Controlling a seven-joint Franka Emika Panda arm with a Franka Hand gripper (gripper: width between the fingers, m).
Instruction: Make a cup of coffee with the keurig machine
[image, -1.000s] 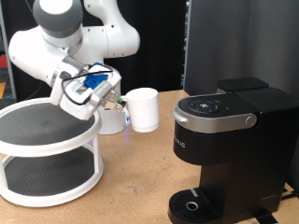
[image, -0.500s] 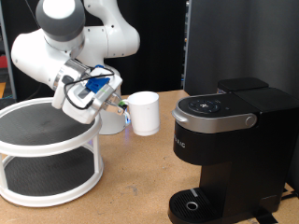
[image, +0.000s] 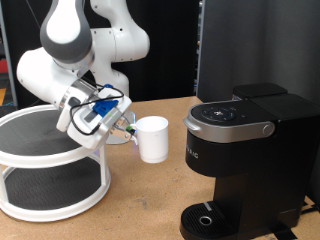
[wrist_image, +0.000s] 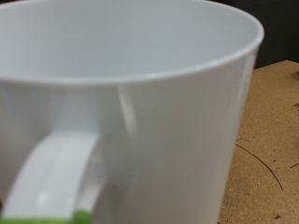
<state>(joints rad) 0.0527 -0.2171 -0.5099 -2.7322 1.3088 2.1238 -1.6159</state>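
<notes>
The white cup (image: 153, 139) hangs in the air, held by its handle side at my gripper (image: 128, 130), left of the keurig machine (image: 248, 160) in the exterior view. The cup is upright and tilted slightly. In the wrist view the cup (wrist_image: 140, 112) fills the frame, its handle (wrist_image: 51, 182) close to the camera, with a hint of green at the edge. The green fingertips just show at the bottom of the wrist view. The black machine has its silver-rimmed lid (image: 230, 120) down and a round drip tray (image: 205, 220) at its base.
A white two-tier round shelf (image: 50, 165) stands at the exterior view's left, just below the arm. The wooden tabletop (image: 140, 215) lies between shelf and machine. A black panel stands behind the machine.
The arm has lowered and carried the cup down and slightly towards the exterior view's bottom, nearer the shelf's rim level.
</notes>
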